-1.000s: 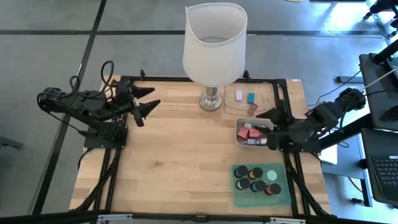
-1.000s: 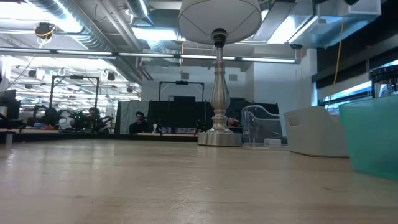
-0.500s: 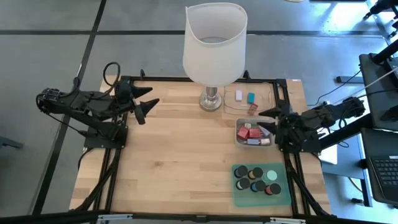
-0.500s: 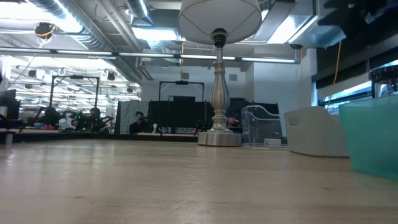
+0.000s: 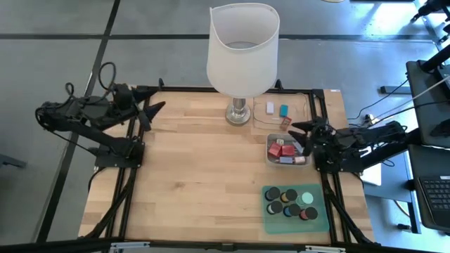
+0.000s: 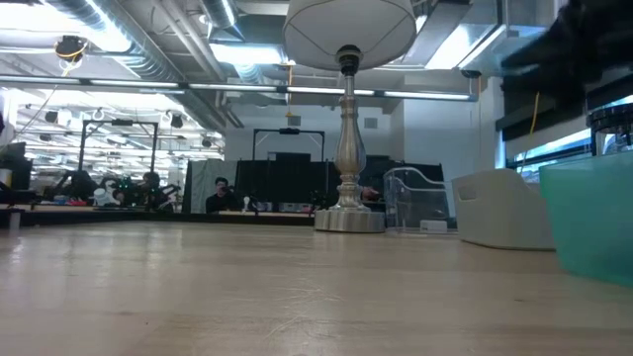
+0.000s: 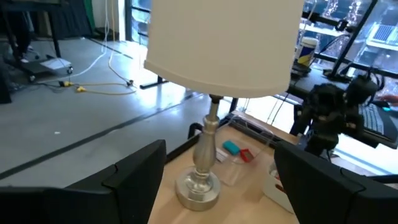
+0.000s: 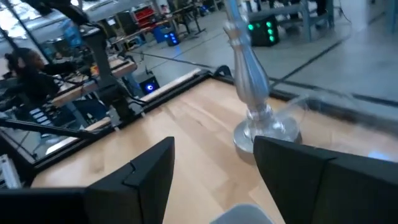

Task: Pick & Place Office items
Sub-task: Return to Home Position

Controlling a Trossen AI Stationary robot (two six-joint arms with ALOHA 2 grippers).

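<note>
The office items lie in three places. Several black round cylinders and a mint-green disc (image 5: 307,199) sit on the green mat (image 5: 266,223). Red and pink blocks (image 5: 280,149) lie in the grey tray (image 5: 268,159). A white block (image 5: 270,107), a teal block (image 5: 284,110) and a red block (image 5: 285,121) rest in the clear tray (image 5: 299,105). My right gripper (image 5: 298,138) is open and holds nothing, high above the grey tray's right side. My left gripper (image 5: 153,114) is open and holds nothing, near the table's far left corner, facing the lamp (image 7: 211,118).
A tall lamp with a white shade (image 5: 242,49) stands on a silver base (image 5: 239,112) at the far middle, next to the clear tray. Bare wooden table (image 5: 204,176) spreads across the middle and left. Black frame rails run along the table's edges.
My right gripper has sunk and rolled beside the grey tray, its arm folding back toward the table's right edge. My left gripper has drawn back toward the table's far left corner. Both stay open. No item has moved.
</note>
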